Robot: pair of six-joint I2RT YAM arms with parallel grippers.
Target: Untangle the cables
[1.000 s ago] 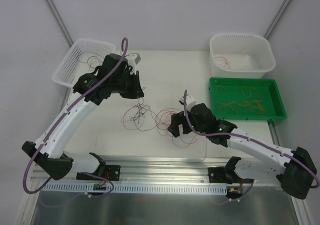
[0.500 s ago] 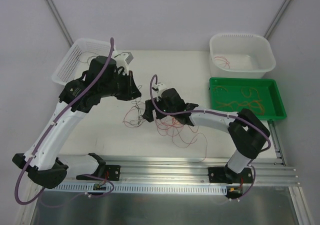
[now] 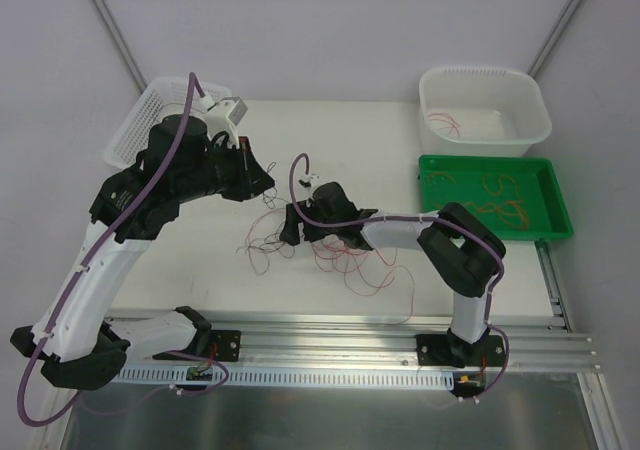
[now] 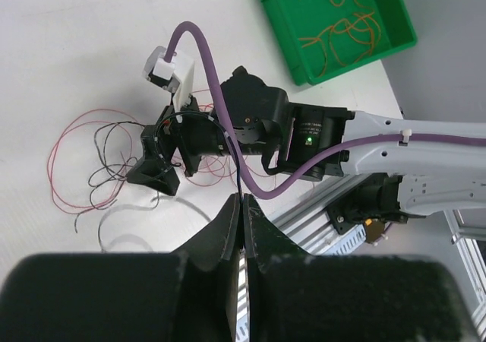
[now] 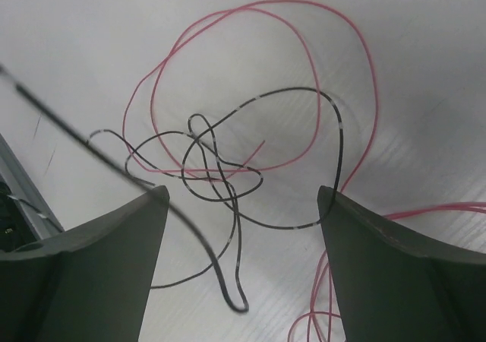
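The cables (image 3: 345, 260) lie in a loose heap about the middle of the tabletop (image 3: 435, 302), a little nearer the left edge than the right and well apart from every corner. We judge them very light, soft and springy. They are hair-thin and hold their curl, so they will likely slip from a weak pinch and drag their neighbours wherever loops cross. We would take one strand only, at a free end or on a bare stretch outside the knot, and draw it slowly.

Our left gripper (image 4: 241, 205) has its fingers pressed together on a dark strand (image 4: 239, 186), which leads from the fingertips toward the heap. Our right gripper (image 5: 243, 197) is spread wide with nothing in it, poised directly over the knot.

The heap as a whole has no single long axis. In the right wrist view a red loop (image 5: 250, 7) lies flat as a near-round ring, and a black wire (image 5: 334, 129) coils inside it and crosses it several times. Only the pinched strand runs straight. We take its line to slant up from the heap toward the far-left corner.
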